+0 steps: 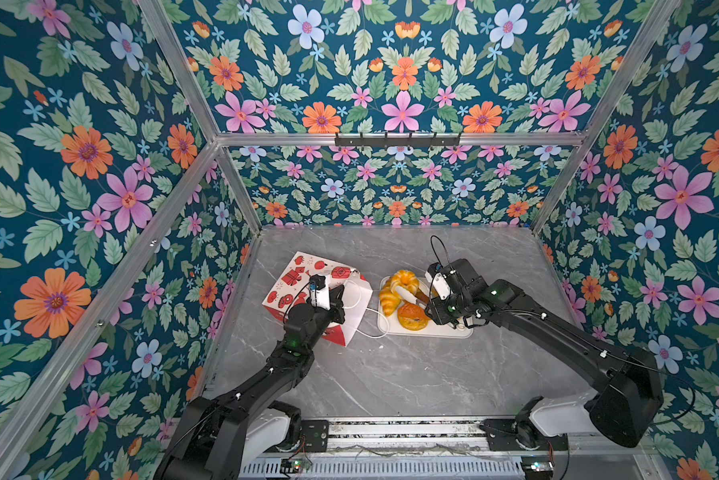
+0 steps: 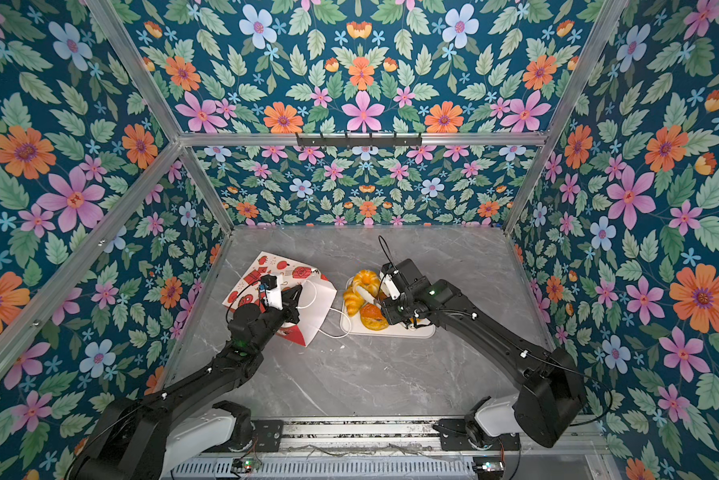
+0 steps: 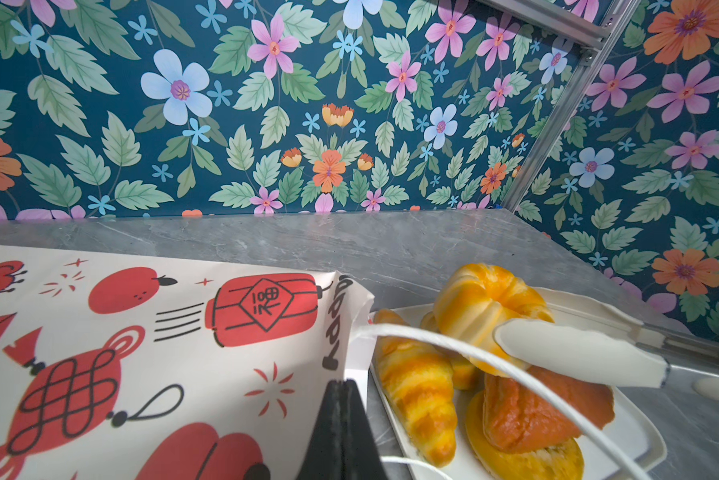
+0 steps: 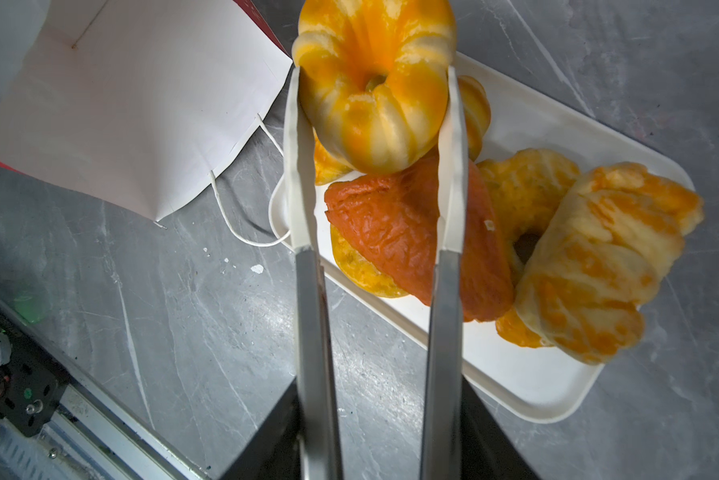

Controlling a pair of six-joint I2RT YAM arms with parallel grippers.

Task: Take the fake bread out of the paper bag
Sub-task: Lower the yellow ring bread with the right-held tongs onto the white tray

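The bread (image 4: 411, 237) is out on a white tray (image 4: 536, 374), to the right of the bag (image 1: 303, 282). The ring cake (image 4: 372, 83) sits at the tray's far left end, tipped against the pile, with its hole facing the right wrist. It is caught between the white tips (image 4: 297, 166) of metal tongs (image 4: 312, 332). I cannot tell whether it is lifted clear of the pieces below.

Under it lies the orange-brown bun (image 4: 411, 237), leaning on a flat yellow ring pastry (image 4: 524, 187). The croissant (image 1: 386, 301) runs far to near along the tray's left edge, beside the bag's mouth. The braided loaf (image 4: 598, 266) lies at the tray's other end, slanted across it. It is hidden under the arm in both top views.

The bag lies flat on its side on the grey bench (image 1: 391, 374), printed face up. Its long axis runs left to right, the base toward the left wall and the mouth toward the tray. The white inside shows at the mouth, and a cord (image 3: 453, 345) loops out onto the bench and over the tray's edge.

The right pincer (image 1: 427, 306) is clamped on the tongs' handles, which point away from the arm toward the bag.

The left pincer (image 3: 341, 390) is closed, its tips together at the bag's mouth edge. I cannot tell whether paper is pinched between them.
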